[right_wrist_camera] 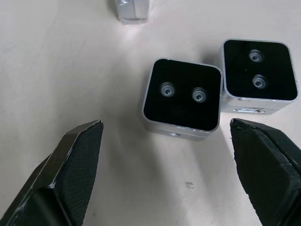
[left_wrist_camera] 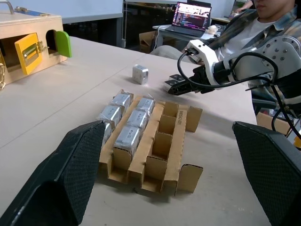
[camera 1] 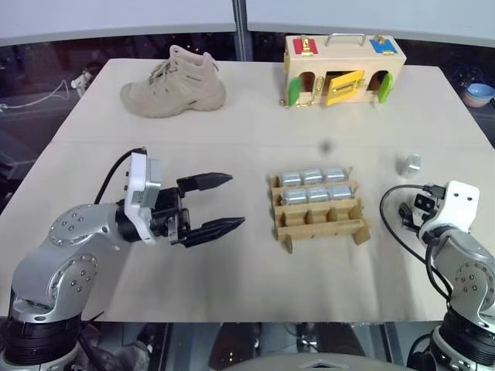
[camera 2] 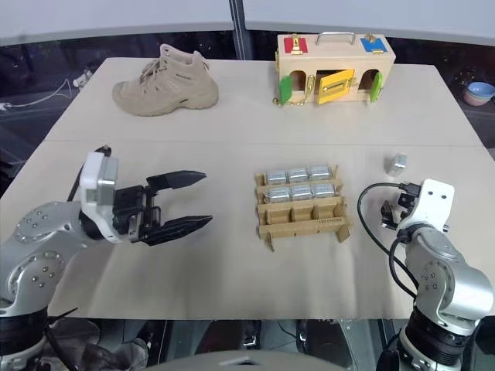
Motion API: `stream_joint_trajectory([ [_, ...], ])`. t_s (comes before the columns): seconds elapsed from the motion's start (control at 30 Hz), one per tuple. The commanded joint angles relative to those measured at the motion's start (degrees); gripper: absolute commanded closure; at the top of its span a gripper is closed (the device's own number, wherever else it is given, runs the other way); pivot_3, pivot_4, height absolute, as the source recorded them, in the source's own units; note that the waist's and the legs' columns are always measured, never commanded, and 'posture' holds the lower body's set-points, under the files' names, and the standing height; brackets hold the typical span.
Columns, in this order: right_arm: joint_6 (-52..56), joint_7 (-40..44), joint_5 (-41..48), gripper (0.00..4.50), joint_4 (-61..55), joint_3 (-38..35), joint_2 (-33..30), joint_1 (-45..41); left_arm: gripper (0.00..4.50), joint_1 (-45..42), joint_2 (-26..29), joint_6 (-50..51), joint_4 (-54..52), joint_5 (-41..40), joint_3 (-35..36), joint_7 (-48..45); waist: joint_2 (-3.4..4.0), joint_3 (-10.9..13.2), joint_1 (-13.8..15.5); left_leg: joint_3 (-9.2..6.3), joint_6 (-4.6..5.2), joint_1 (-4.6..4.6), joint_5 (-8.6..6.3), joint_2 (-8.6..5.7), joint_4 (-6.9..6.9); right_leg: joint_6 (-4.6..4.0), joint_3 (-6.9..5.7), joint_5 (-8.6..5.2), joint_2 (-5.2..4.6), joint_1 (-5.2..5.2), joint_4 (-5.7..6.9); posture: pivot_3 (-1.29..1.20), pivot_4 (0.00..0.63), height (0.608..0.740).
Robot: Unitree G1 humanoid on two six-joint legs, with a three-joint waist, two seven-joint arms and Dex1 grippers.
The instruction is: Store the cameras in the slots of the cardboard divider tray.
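Observation:
The cardboard divider tray [camera 1: 321,229] lies mid-table. Its two far rows each hold three silver cameras [camera 1: 312,176]; the near row stands bare. My left gripper [camera 1: 219,203] hovers open to the left of the tray, pointing at it, nothing between its fingers [left_wrist_camera: 80,160]. At the right edge of the table, my right gripper [right_wrist_camera: 165,123] is open above two loose cameras [right_wrist_camera: 182,100] lying black face up, one between the fingers [right_wrist_camera: 75,160] and the other [right_wrist_camera: 259,75] beside it. A further camera [camera 1: 409,164] lies farther back on the table.
A tan boot [camera 1: 174,81] and a pale wooden box with coloured latches [camera 1: 343,66] stand at the table's far side. A seated person [left_wrist_camera: 254,28] and a laptop [left_wrist_camera: 192,14] are beyond the right edge. A small bowl [camera 1: 478,94] sits off the table.

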Motion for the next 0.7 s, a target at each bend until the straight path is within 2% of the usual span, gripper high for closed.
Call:
stream_joint_trajectory([
  [0.03, -2.10, 0.39, -1.02, 0.21, 0.26, -0.15, 0.04, -1.02, 0.00, 0.01, 0.25, -1.03, -1.57, -0.59, 0.99, -0.20, 0.00, 0.00, -0.01, 0.00, 0.00, 0.00, 0.00, 0.00, 0.00, 0.00, 0.00, 0.00, 0.00, 0.00, 0.00, 0.00, 0.150, 0.740],
  [0.33, -5.65, 1.19, -2.73, 0.21, 3.71, 1.10, -0.06, -2.04, 0.00, 1.07, 0.25, -1.08, -2.51, -0.35, 1.35, 0.85, 0.00, 0.00, -0.24, 0.00, 0.00, 0.00, 0.00, 0.00, 0.00, -0.04, 0.00, 0.02, 0.00, 0.00, 0.00, 0.00, 0.150, 0.740],
  [0.43, -5.93, 1.40, -3.18, 1.09, 4.43, 1.32, -0.42, -1.85, 0.00, 1.60, 0.32, -1.20, -2.89, -0.13, 1.33, 1.01, 0.00, 0.00, -0.31, 0.00, 0.00, 0.00, 0.00, 0.00, 0.00, -0.04, 0.00, 0.02, 0.00, 0.00, 0.00, 0.00, 0.150, 0.740],
  [0.5, -6.61, 1.74, -3.25, 1.95, 4.67, 1.33, -0.39, -1.73, 0.00, 1.87, 0.29, -1.23, -2.93, -0.17, 1.49, 1.10, 0.00, 0.00, -0.38, 0.00, 0.00, 0.00, 0.00, 0.00, 0.00, -0.05, 0.00, 0.03, 0.00, -0.01, 0.00, 0.00, 0.150, 0.740],
  [0.57, -6.98, 1.99, -3.46, 2.60, 4.83, 1.46, -0.41, -1.61, 0.00, 2.13, 0.29, -1.33, -2.99, -0.14, 1.54, 1.12, 0.01, 0.00, -0.62, 0.00, 0.00, -0.01, 0.00, 0.00, 0.00, -0.05, 0.00, 0.03, 0.00, -0.01, 0.00, 0.00, 0.150, 0.740],
  [0.7, -6.96, 4.74, -4.19, 2.63, 3.53, 4.75, -3.98, 0.59, 0.00, 1.94, -0.08, -0.10, -3.08, 0.38, 0.92, 4.28, 0.01, 0.00, -0.76, -0.01, 0.00, -0.01, 0.00, 0.00, -0.01, -0.05, 0.00, 0.03, -0.01, -0.01, 0.00, 0.00, 0.150, 0.740],
])
